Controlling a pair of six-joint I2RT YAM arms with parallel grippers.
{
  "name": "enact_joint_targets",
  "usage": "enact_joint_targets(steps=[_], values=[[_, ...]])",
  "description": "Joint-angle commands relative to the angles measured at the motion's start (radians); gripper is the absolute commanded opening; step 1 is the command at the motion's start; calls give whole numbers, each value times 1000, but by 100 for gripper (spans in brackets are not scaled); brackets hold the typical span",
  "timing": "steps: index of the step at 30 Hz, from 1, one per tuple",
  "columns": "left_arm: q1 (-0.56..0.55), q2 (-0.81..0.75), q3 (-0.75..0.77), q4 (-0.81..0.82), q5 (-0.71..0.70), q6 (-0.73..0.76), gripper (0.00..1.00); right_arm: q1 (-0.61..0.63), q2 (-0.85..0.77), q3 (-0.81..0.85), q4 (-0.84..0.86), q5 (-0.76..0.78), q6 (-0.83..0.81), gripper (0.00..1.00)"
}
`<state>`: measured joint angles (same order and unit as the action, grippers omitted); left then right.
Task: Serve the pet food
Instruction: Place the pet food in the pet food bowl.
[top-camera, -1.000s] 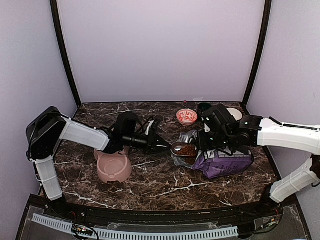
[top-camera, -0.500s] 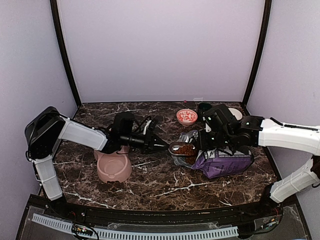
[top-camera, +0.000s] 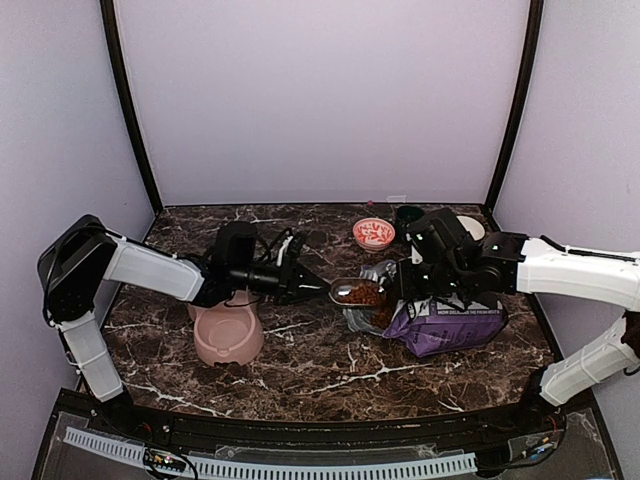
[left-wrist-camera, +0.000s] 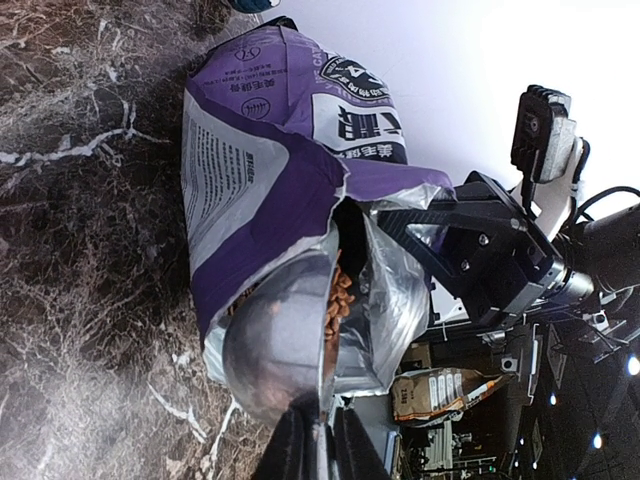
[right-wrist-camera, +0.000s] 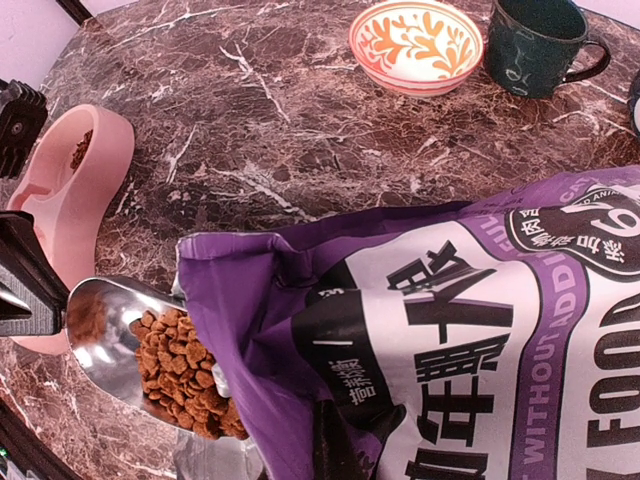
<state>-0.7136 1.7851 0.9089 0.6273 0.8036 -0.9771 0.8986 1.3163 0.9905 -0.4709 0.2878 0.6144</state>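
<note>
Halfway: loaded scoop (top-camera: 356, 293) clamped in left pincer (top-camera: 318, 289), bag (top-camera: 450, 325) pinched by right pincer (top-camera: 400, 285), kibble (right-wrist-camera: 180, 365) not yet tipped into bowl (top-camera: 215, 350) at lower left.

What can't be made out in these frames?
- Scoop handle: cut by left wrist view's bottom edge, pinched in left gripper.
- Pink bowl fill: shallow angle in right wrist view; left arm covers far half from top.
</note>
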Motion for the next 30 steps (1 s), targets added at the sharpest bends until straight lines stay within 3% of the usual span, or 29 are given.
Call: enact_joint_targets(steps=[1, 14, 19, 30], values=[[11, -61, -20, 98, 19, -24, 0, -27, -31, -7, 40, 66, 13, 0], [29, -102, -43, 241, 94, -118, 0, -41, -25, -4, 36, 71, 9, 0], [37, -106, -66, 371, 125, -210, 0, -45, -21, -6, 37, 71, 8, 0], [47, -106, -75, 437, 135, -265, 0, -47, -20, -9, 41, 68, 12, 0]])
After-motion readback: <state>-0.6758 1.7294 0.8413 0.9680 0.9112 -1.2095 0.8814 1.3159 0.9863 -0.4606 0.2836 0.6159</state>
